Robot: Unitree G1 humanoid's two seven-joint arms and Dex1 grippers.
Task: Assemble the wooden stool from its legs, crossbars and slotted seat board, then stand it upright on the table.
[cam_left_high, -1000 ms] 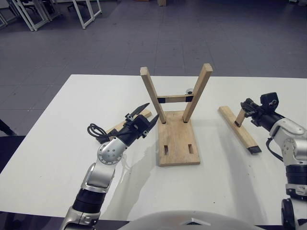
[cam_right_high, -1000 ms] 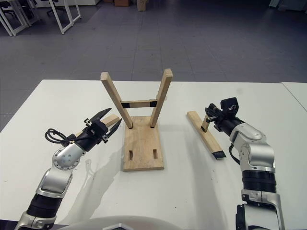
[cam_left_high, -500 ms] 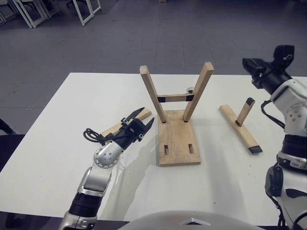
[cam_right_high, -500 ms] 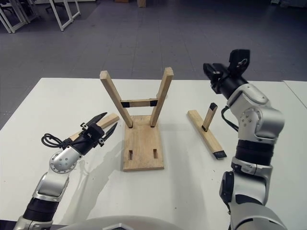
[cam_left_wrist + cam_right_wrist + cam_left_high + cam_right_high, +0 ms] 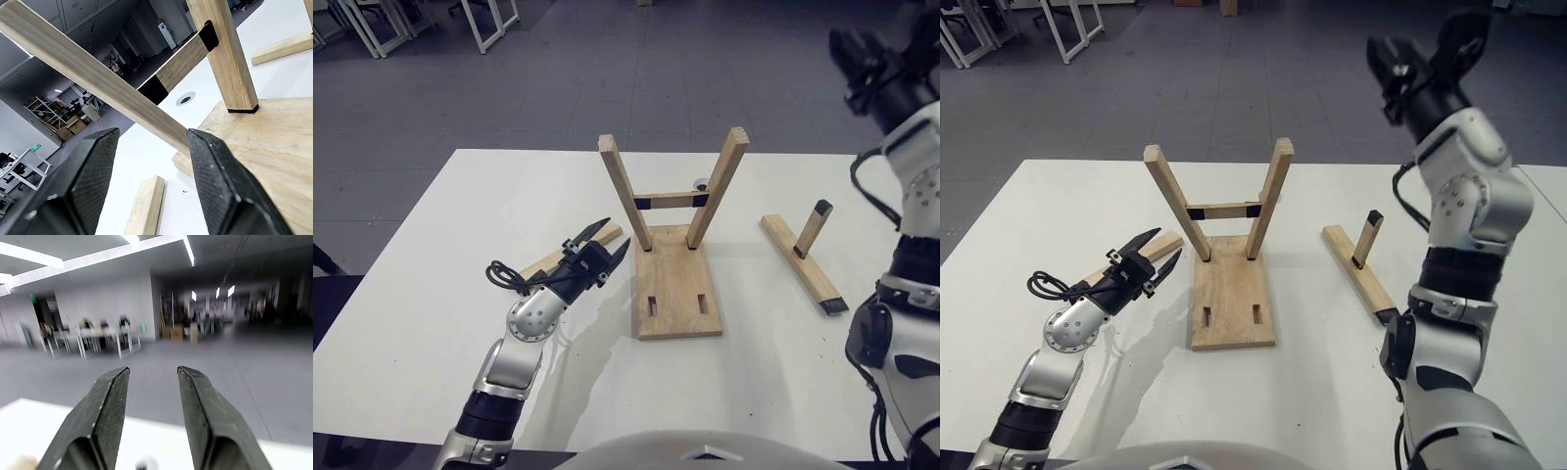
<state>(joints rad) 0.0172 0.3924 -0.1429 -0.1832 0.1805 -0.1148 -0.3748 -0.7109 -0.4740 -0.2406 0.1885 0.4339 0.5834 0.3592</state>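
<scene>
Grey floor (image 5: 705,88), perhaps distant desks (image 5: 98,337)

1. A pale wooden seat board (image 5: 677,284) is laid flat at the middle of the white counter (image 5: 431,294); two empty slots (image 5: 652,305) are cut near its near end.
2. A left leg (image 5: 625,194) and a right leg (image 5: 716,189) are stood in its far end, splayed apart towards the top, and are joined by a crossbar (image 5: 671,201) with black ends.
3. A third leg (image 5: 798,260) is laid flat to the right, well apart from the board; a short black-tipped crossbar (image 5: 812,228) is stood up from it, tilted.
4. A fourth leg (image 5: 1164,244) is laid flat to the left of the board, partly hidden.
</scene>
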